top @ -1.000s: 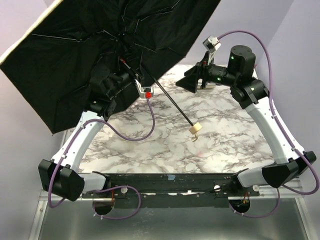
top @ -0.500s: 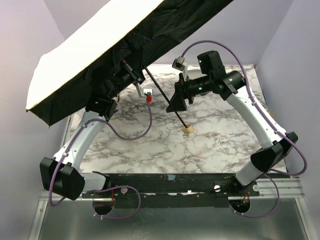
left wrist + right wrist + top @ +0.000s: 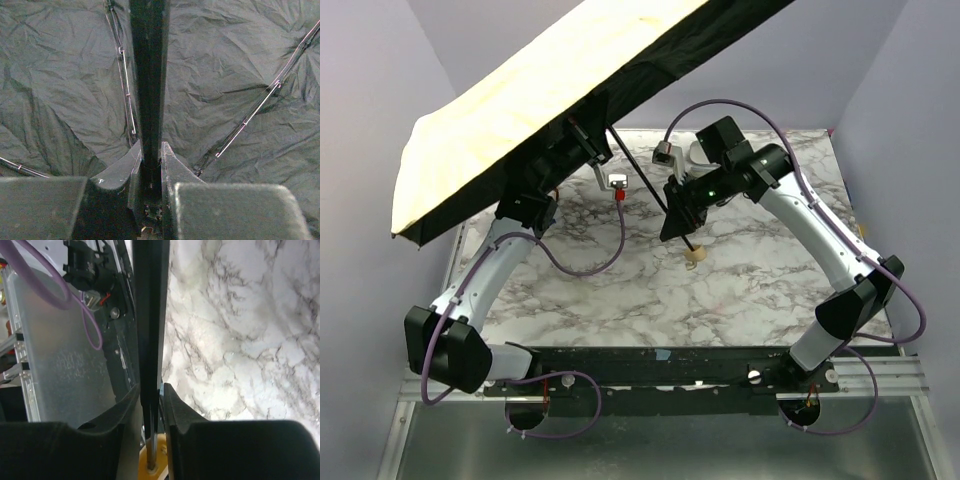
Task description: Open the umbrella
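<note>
The biggest thing on my screen is the umbrella (image 3: 550, 90). It is opened out and tilted, its beige top facing the overhead camera and its black underside turned down toward the marble table (image 3: 750, 290). The far edge of the canopy (image 3: 620, 40) runs off the top of that view, so I can't see its full spread. It also covers the far left of the table, but the left arm's wrist shows, dark against the black underside.

The left arm (image 3: 480, 290) reaches up under the fabric, and from above I can't make out the left gripper (image 3: 150, 152) at all. Its own camera shows the fingers (image 3: 172, 167) pressed in on either side of the black shaft (image 3: 148, 75). Crumpled black fabric and thin metal ribs (image 3: 248, 117) fill everything behind.

The right arm (image 3: 820, 230) bends in from the right. The right gripper (image 3: 678, 222) is closed on the lower end of the shaft, just above the small beige handle knob (image 3: 696, 256), which hangs over the marble. In the right wrist view the fingers (image 3: 175, 405) pinch the shaft and only a sliver of the knob shows at the bottom edge.

A small white-and-red fitting (image 3: 617, 186) hangs on the left arm's purple cable (image 3: 590, 265). Any marking on it is too small for me to read.
</note>
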Robot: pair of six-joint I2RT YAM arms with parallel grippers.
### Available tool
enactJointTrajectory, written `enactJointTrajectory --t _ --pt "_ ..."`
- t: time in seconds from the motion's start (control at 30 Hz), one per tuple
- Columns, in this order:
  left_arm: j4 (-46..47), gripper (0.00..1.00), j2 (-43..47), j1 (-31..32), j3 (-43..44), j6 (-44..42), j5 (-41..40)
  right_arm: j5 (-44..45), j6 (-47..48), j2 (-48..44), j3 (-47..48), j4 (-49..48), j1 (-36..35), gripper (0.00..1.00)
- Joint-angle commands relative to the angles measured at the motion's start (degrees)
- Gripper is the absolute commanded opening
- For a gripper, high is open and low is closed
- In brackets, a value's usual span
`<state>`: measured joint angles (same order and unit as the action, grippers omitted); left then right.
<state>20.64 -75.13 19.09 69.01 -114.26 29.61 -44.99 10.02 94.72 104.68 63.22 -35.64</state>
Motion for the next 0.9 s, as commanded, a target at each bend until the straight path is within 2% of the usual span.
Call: enactJointTrajectory --t 0.0,0.2,0.33,0.43,0.57,0.7,0.87 --pt "6.79 0.0 -0.49 -0.19 3.53 -1.22 2.04 1.51 4.55 0.33 -3.24 6.52 -0.37 0.24" --pt "8.67 0.0 -1.05 -0.28 4.15 -0.74 2.69 -0.44 8.12 0.3 -5.34 9.82 -0.38 0.21" --pt "9.15 0.0 -1.41 -0.36 4.54 -0.15 2.49 -1.91 9.79 0.34 -5.88 10.61 -0.38 0.06" --pt "9.06 0.02 -1.95 -0.54 5.11 -0.25 1.33 -2.61 10.62 0.6 -6.14 11.86 -0.4 0.01" --pt "10.29 0.06 -3.29 -1.32 6.17 -0.01 -1.1 -2.58 11.52 0.01 -6.83 12.8 -0.37 0.0" --pt "10.63 0.19 -4.27 -2.76 7.82 0.62 -2.28 -2.69 12.39 -0.47 -6.95 14.35 -0.39 0.0" --pt "10.78 0.22 -5.74 -5.24 9.79 0.71 -3.72 -2.73 13.17 -1.65 -7.77 15.81 -0.49 0.0"
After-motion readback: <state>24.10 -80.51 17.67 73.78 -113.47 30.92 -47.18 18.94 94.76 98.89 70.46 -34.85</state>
